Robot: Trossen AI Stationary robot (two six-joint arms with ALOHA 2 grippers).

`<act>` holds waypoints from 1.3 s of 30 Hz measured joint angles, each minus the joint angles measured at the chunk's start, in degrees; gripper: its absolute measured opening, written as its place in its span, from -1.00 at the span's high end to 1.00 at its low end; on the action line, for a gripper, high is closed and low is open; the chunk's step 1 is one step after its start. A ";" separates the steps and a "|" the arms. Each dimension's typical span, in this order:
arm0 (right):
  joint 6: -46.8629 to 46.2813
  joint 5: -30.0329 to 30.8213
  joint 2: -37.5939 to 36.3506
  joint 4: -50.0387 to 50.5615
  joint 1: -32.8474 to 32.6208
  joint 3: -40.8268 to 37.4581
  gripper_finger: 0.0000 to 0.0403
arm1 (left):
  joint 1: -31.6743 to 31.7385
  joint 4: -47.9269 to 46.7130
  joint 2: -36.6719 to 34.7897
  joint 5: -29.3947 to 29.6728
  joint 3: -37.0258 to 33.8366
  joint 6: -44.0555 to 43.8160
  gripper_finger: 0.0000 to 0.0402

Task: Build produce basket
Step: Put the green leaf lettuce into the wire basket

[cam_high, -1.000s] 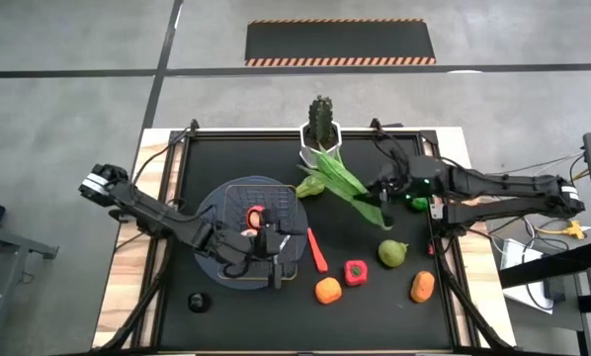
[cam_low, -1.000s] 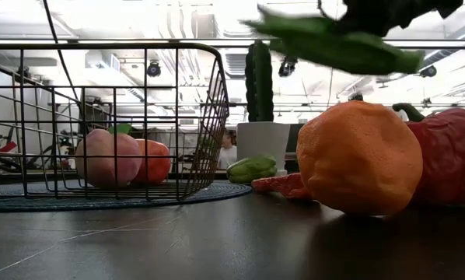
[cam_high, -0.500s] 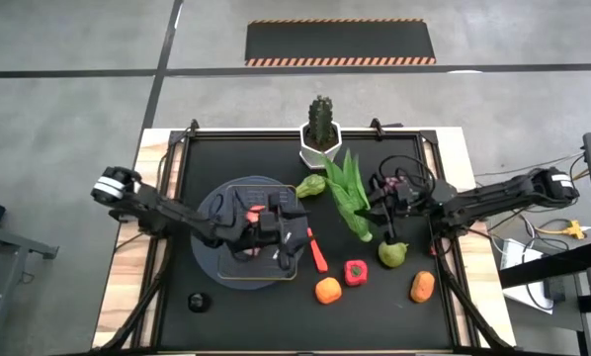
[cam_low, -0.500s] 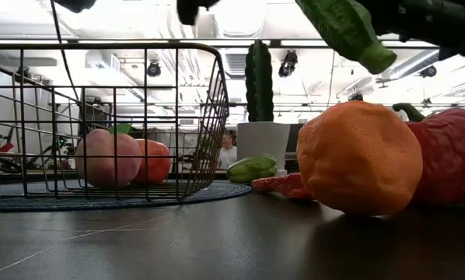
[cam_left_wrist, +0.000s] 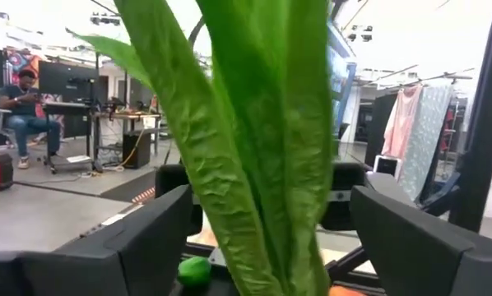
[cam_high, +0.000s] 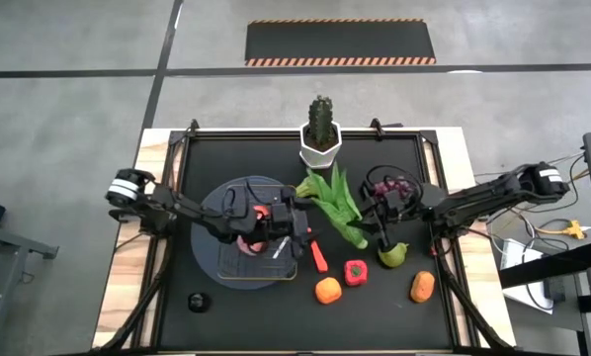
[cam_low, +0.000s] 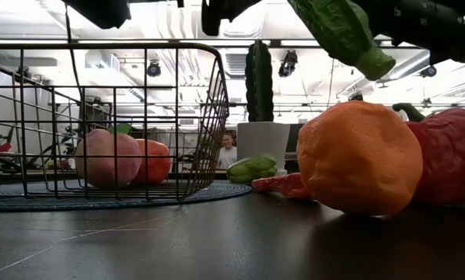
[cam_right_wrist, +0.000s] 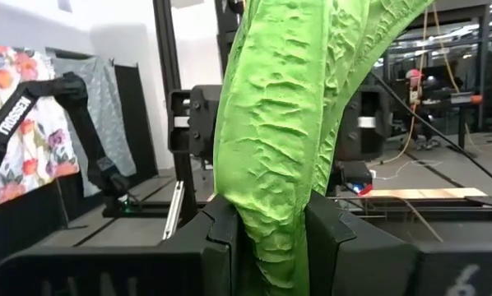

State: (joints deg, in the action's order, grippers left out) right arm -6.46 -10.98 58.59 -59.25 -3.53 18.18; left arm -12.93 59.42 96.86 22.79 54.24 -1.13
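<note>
The right claw [cam_high: 375, 220], reaching in right of the basket [cam_high: 216, 265], clamps the leafy stalk [cam_high: 337, 203] at its base, leaves pointing toward the basket. The left claw [cam_high: 294, 211] gapes around the leaf tips, above the basket's right rim.

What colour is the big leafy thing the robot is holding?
Bright green. The leafy stalk shows best in the right wrist view, clamped in the right gripper.

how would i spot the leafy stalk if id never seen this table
Start at the white pot with the cactus at the table's far edge. Just in front of it, between the basket and the purple grapes, the long green leafy stalk hangs above the table, clamped in the right gripper. It is the only long, flat, ruffled piece among small rounded produce.
</note>
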 joint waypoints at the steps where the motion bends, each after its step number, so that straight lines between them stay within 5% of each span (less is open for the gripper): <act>1: 0.20 -0.04 0.64 -0.04 -0.28 0.50 0.66 | 0.16 0.02 0.50 -0.17 0.39 0.00 -0.59; 12: 1.17 -1.08 6.73 0.24 -0.85 3.86 0.66 | 0.94 4.52 5.94 -3.10 3.94 0.51 -0.55; 21: 0.50 -1.07 6.72 0.57 -0.83 3.90 0.62 | 0.94 4.63 6.12 -3.08 4.02 0.28 0.14; 30: -1.47 -1.05 6.43 0.96 -0.83 3.84 -0.01 | 0.83 4.15 6.12 -3.29 3.96 0.26 0.81; 39: -4.28 -1.05 -0.31 9.11 -0.83 3.84 -0.47 | -0.57 -4.00 1.67 -4.67 3.89 0.02 0.87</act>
State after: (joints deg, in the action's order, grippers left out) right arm -10.74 -12.03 58.29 -50.13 -4.36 22.02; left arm -13.50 55.43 98.54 18.12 58.13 -1.11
